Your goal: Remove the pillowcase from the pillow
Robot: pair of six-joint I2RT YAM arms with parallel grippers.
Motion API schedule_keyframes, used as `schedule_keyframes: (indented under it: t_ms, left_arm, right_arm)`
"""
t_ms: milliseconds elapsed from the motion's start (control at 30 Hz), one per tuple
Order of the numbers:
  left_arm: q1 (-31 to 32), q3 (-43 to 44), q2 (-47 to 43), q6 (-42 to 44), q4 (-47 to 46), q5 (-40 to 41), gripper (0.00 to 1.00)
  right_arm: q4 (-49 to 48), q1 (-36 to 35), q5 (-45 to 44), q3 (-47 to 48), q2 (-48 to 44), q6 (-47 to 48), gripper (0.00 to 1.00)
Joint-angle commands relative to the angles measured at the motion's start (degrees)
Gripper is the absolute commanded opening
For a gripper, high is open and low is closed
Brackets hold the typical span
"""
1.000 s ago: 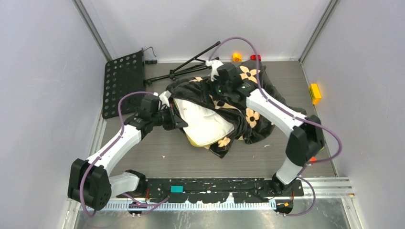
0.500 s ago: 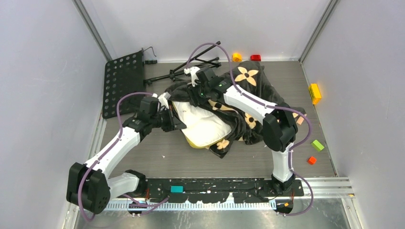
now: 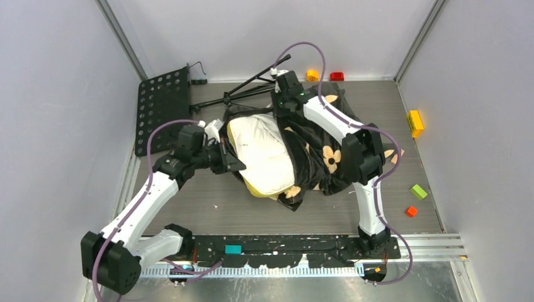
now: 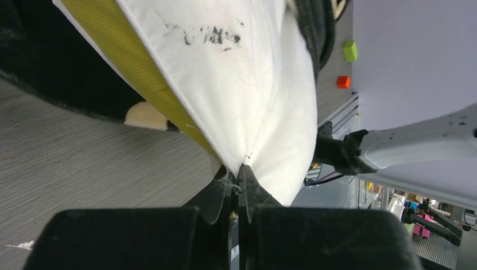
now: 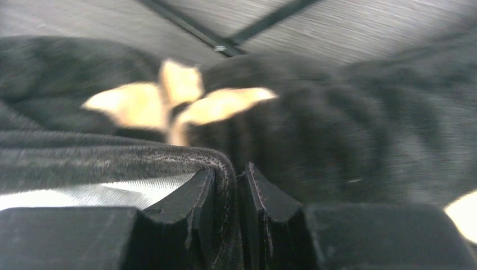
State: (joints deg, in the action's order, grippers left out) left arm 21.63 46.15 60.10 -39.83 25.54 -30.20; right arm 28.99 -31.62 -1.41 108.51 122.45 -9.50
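Stripping the cover, judged about midway through the task. Baring most of the cream-white pillow [image 3: 263, 151], lying in the middle of the counter [image 3: 208, 207] and leaning toward the left edge. Leaving its right side and far end edged by the black flowered pillowcase [image 3: 324, 160], bunched in loose folds toward the right edge.

Anchoring the pillow with the left hand [image 4: 239, 169], fingers pressed together on a tuck of white cloth on the pillow's left side, next to the seam with the yellowish side panel.

Gripping the pillowcase with the right hand [image 5: 241, 171], fingers partly closed on the plush black hem, at the far end of the pillow toward the far edge, near the legs of a black tripod [image 3: 252, 88] lying there.

Leaving aside a black perforated plate [image 3: 162, 110] in the far-left corner and a yellow block [image 3: 414, 123] at the right edge.

Calling next, as a judgement, for dragging the held hem to the right and toward the near edge, across the covered side of the pillow, with the left pinch held firm as a counter-pull. Needing a long sweep to free the far end tucked under cloth. Risking the soft pillow sliding along with the cover on any slip of the left pinch
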Motion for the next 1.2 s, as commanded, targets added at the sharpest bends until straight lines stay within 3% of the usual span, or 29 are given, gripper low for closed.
schedule_keyframes:
  t_ms: [0,167,467,633,800,867,1033,1167]
  left_arm:
    - [0.35,9.36,-5.64,1.27,7.99,-6.1,0.0]
    - [0.35,15.44,-8.42,4.14,13.33,-3.28,0.0]
    - [0.35,14.83,-8.64,3.49,13.18,-3.24,0.0]
    - [0.35,15.7,-7.89,5.34,14.12,-1.07,0.0]
    - [0.01,15.9,-5.94,8.28,17.38,5.29,0.0]
    - [-1.22,15.55,-4.94,8.45,18.3,8.73,0.0]
    - [-6.05,11.31,-3.77,5.21,14.77,8.09,0.0]
    - [-7.06,8.09,-2.77,3.19,12.08,12.52,0.0]
  right_arm:
    - [2.81,5.04,-7.53,2.49,1.18,-6.35,0.29]
    - [2.78,9.4,-12.38,-0.25,0.79,-8.4,0.29]
    - [3.59,18.2,-19.97,-5.43,-4.24,-6.86,0.31]
    - [4.19,19.63,-20.86,-7.22,-7.33,-7.0,0.36]
    - [4.14,19.52,-16.94,-10.15,-12.59,-7.25,0.5]
    - [4.06,19.55,-14.61,-11.39,-16.04,-7.56,0.6]
    - [5.16,16.34,-9.91,-14.73,-23.63,-8.22,0.85]
    - [5.44,10.14,-14.32,-20.54,-29.64,-7.66,0.87]
